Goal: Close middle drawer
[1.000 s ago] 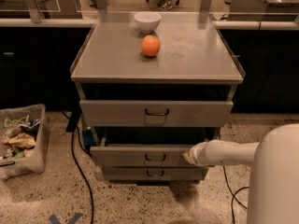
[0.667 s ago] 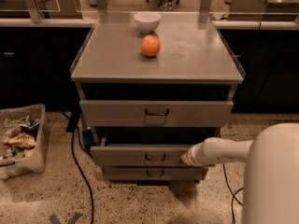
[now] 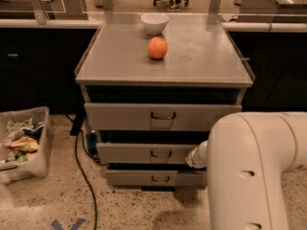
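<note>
The middle drawer (image 3: 139,153) is a low grey panel with a small dark wire handle (image 3: 160,153), between the taller top drawer (image 3: 124,116) and the bottom drawer (image 3: 134,178) of a grey metal cabinet. Its front stands a little out from the cabinet, with a dark gap above it. My gripper (image 3: 193,158) is at the right end of that front panel, at the tip of my white arm (image 3: 249,171), which fills the lower right of the view and hides the panel's right end.
A white bowl (image 3: 154,23) and an orange (image 3: 158,48) sit on the cabinet top (image 3: 201,56). A clear bin of rubbish (image 3: 24,143) stands on the floor at left. A black cable (image 3: 82,176) runs beside the cabinet. Dark counters stand behind.
The middle drawer's front has moved back toward the cabinet. My arm has come forward with it and now fills more of the lower right.
</note>
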Controlling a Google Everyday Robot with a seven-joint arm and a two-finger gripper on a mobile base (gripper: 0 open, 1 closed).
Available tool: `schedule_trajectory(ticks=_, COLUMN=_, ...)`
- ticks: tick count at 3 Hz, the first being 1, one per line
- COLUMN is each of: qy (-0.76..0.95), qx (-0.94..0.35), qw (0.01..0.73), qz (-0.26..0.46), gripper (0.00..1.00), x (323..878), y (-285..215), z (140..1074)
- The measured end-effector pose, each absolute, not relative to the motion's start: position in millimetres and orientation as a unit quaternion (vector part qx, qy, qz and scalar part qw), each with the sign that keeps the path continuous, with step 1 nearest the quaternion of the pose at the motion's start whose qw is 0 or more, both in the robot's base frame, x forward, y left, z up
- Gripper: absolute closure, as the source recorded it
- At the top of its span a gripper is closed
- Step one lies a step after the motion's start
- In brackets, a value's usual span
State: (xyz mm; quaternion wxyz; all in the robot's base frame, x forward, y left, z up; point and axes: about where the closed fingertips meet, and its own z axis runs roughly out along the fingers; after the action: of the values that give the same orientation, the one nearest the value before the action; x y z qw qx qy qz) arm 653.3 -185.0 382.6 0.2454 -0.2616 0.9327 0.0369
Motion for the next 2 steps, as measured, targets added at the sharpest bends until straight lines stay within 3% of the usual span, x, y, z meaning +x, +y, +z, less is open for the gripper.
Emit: schedule_trajectory(ticks=2, qy=0.926, qx=-0.233, qw=0.298, qz=-0.019, gripper=1.00, x=687.3, y=-218.2, z=395.2)
